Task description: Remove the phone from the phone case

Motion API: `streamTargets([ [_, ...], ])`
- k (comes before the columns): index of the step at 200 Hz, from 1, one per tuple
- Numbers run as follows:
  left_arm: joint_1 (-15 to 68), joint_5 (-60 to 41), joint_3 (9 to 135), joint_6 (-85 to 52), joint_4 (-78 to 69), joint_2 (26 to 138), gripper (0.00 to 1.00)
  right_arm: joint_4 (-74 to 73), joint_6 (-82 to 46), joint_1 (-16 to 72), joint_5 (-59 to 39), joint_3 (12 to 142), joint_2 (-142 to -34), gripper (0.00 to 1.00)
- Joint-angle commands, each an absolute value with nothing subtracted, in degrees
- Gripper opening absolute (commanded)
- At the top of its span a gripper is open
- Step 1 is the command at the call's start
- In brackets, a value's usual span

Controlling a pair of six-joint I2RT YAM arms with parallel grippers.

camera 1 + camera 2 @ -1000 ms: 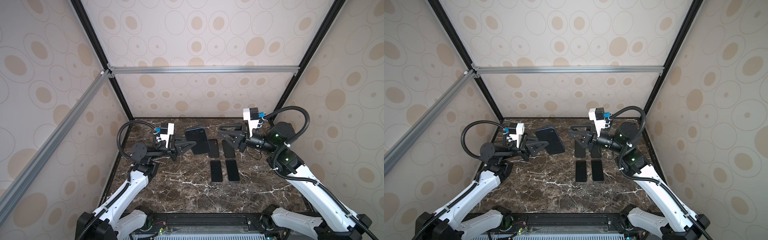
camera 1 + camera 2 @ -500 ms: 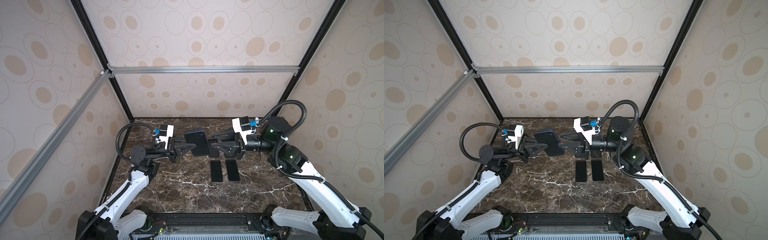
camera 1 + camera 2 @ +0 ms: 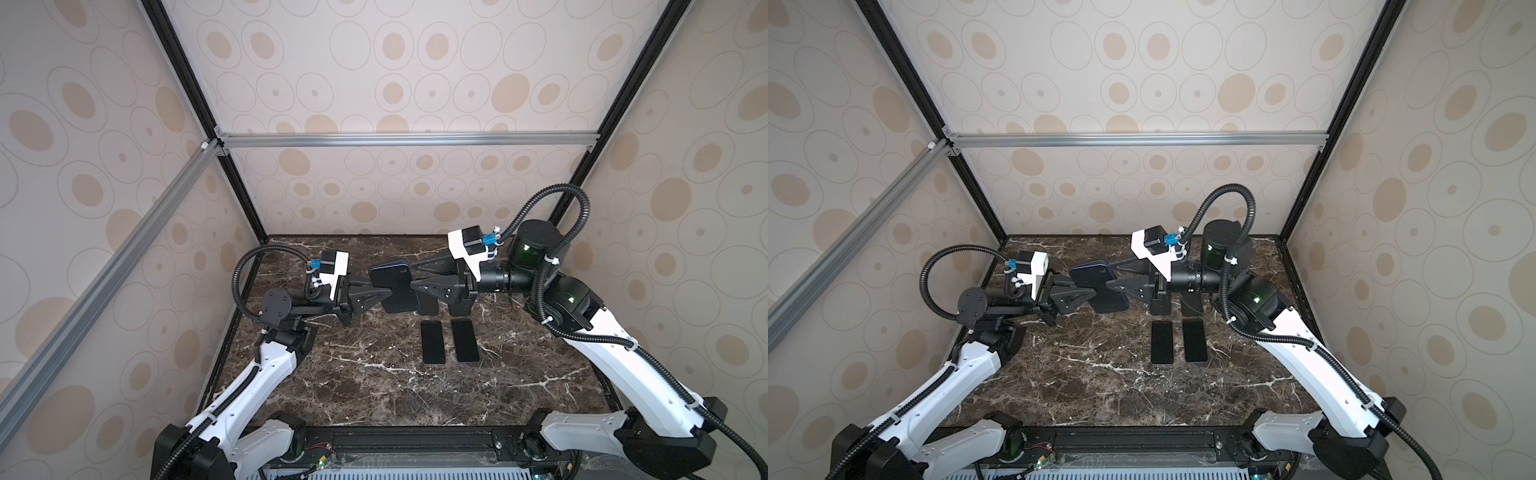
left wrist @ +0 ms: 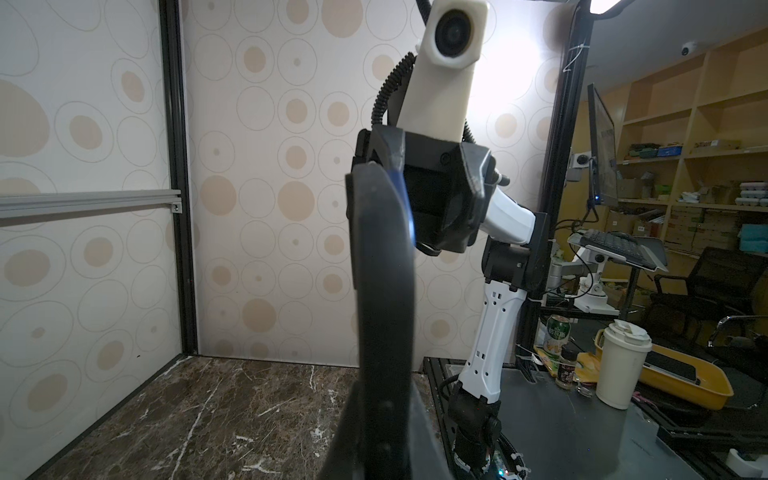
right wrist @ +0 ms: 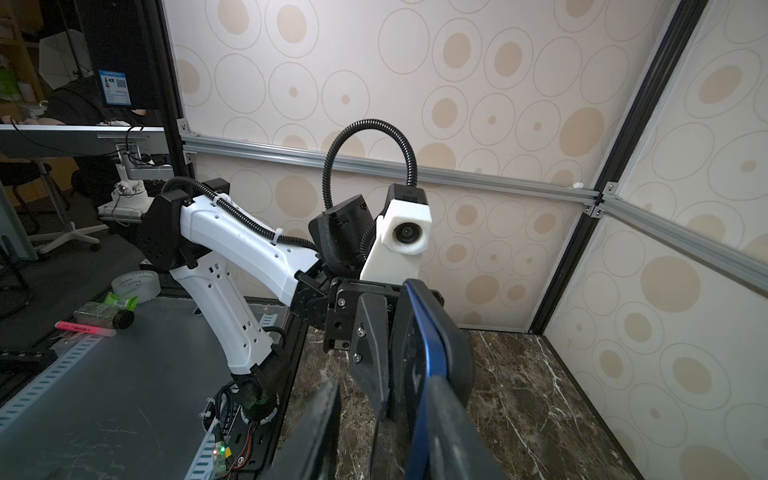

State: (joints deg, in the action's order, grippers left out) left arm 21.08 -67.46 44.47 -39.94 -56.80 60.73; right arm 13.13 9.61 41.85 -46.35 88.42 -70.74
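Observation:
The phone (image 3: pixel 394 276) (image 3: pixel 1092 274), its blue rim (image 5: pixel 428 357) showing inside a dark phone case (image 5: pixel 455 353), hangs above the back of the table. My left gripper (image 3: pixel 386 293) (image 3: pixel 1096 296) (image 4: pixel 384 449) is shut on its left side, and the left wrist view shows it edge-on (image 4: pixel 382 291). My right gripper (image 3: pixel 415 276) (image 3: pixel 1119 276) (image 5: pixel 386 440) is open, astride the phone's right edge. One of its fingers (image 5: pixel 453 436) lies along the case and the other one (image 5: pixel 320 436) stands clear of it.
Two dark phones (image 3: pixel 432 343) (image 3: pixel 464 340) lie flat side by side on the marble table (image 3: pixel 374 386). More dark slabs (image 3: pixel 428 306) lie behind them, partly under the right gripper. Patterned walls close in the back and both sides.
My right arm has swung left from beside the table's back right until its open fingers reach the phone's edge. My left gripper has kept its hold and shifted the phone slightly.

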Motion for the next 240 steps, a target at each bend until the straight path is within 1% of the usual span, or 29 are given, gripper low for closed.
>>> streamTargets([
  [1,20.9,-67.7,47.0,-38.6,-58.4,59.4,0.0,14.0,11.0,42.9,-47.7,90.0,-71.2,0.37],
  [71,21.0,-68.5,47.2,-39.1,-59.1,59.3,0.0,16.0,11.9,43.2,-44.3,90.3,-72.6,0.37],
  [104,21.0,-68.4,46.9,-38.4,-58.3,58.8,0.0,14.2,11.2,43.2,-44.5,89.3,-71.8,0.37],
  [134,21.0,-68.2,46.9,-37.8,-57.2,58.4,0.0,6.9,9.3,43.3,-43.1,84.8,-68.3,0.37],
  [169,21.0,-68.6,47.0,-38.0,-57.7,58.4,0.0,7.4,10.0,43.2,-41.3,84.6,-67.5,0.41],
  [201,21.3,-68.9,46.8,-38.6,-58.6,58.6,0.0,8.4,10.2,43.3,-41.4,85.2,-68.4,0.44],
  [240,21.3,-68.6,46.7,-37.7,-57.4,58.3,0.0,10.0,10.1,43.2,-43.6,86.1,-69.4,0.43],
])
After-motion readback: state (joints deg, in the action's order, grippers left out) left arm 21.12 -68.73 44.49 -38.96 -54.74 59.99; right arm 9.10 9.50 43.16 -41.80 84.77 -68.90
